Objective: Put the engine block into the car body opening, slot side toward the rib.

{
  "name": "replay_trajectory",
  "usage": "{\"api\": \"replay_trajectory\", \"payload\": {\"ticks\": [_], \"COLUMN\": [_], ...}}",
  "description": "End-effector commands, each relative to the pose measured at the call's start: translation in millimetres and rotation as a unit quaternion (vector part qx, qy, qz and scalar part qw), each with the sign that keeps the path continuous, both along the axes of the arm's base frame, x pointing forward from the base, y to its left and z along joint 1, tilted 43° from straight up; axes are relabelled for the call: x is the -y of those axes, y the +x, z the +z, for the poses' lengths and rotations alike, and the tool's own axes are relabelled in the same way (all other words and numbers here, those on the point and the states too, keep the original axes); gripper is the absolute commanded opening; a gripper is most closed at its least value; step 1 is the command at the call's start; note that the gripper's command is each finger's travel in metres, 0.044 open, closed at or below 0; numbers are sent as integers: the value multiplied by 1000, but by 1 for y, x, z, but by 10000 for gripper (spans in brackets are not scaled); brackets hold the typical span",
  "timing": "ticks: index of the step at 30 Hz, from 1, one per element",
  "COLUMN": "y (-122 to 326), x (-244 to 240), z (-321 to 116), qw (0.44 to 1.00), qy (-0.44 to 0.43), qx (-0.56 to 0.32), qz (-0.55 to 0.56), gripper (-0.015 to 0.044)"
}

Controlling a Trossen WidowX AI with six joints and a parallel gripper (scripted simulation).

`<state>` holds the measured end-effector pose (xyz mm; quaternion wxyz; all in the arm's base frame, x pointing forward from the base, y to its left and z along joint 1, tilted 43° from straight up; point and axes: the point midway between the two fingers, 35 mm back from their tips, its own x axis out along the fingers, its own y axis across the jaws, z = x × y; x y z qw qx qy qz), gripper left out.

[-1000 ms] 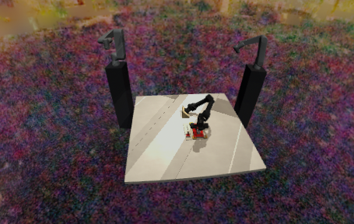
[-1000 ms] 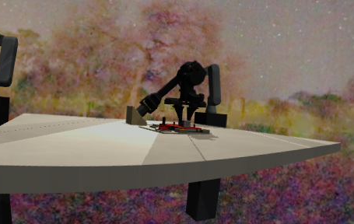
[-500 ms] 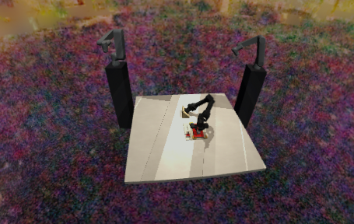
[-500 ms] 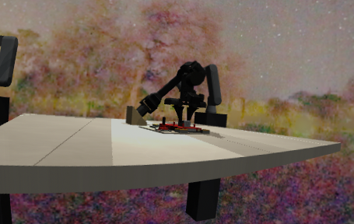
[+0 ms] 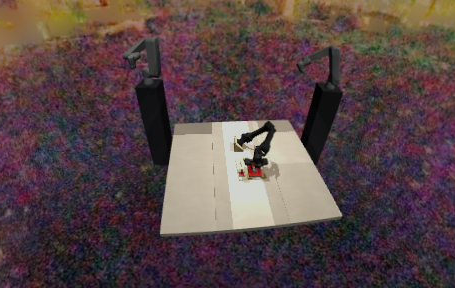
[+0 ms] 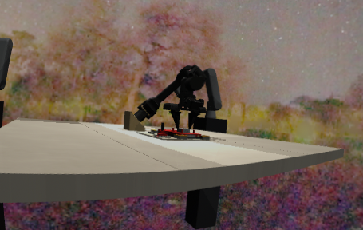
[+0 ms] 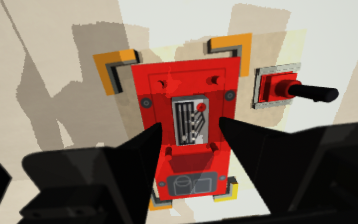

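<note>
In the top view, the arm (image 5: pixel 269 131) (image 6: pixel 192 77) is rising from its foot beside a tan block (image 5: pixel 237 145) (image 6: pixel 130 120), bending at the elbow and reaching down to the car body (image 5: pixel 255 173) (image 6: pixel 164 132) (image 7: pixel 186 71) on the tabletop (image 5: pixel 191 190) (image 6: pixel 57 152) (image 7: pixel 10 115). The hand (image 5: pixel 256 166) (image 6: pixel 183 127) (image 7: pixel 190 123) is partly hiding the car body; finger detail is too small to read.

In the exterior view, the hand is pointing straight down, its two fingers standing apart on either side of the engine block (image 6: pixel 183 130) (image 7: pixel 190 121). The upper part of the block is showing above the car body; its lower part is hidden. A grey arm (image 6: pixel 214 89) is standing partly behind the robot's elbow.

In the wrist view, the fingers are standing wide, leaving gaps at both sides of the engine block; the hand is holding nothing. The block is sitting in the opening, but its seating depth cannot be told. Its top is displaying dark bars and a red disc. A grey panel (image 7: pixel 192 184) is carrying outlines of a circle and a rectangle. A black lever (image 7: pixel 314 93) is projecting from a red mount (image 7: pixel 276 87) beside the car body. The frame edge is cutting off the rear of both fingers.
</note>
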<state>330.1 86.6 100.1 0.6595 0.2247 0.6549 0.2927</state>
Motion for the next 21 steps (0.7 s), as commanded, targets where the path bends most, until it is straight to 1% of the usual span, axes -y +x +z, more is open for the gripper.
{"api": "replay_trajectory", "payload": {"ticks": [1,4,11,14,17,21], "y": [0,0,0,0,0,0], "x": [0,0,0,10,10,10], "z": [0,0,0,9,9,9], "qw": [1000,1000,1000,1000,1000,1000], "qy": [0,0,0,1,1,1], "qx": [0,0,0,-2,-2,-2], "qz": [0,0,0,-2,-2,-2], "gripper": [370,440,440,440,440,335]}}
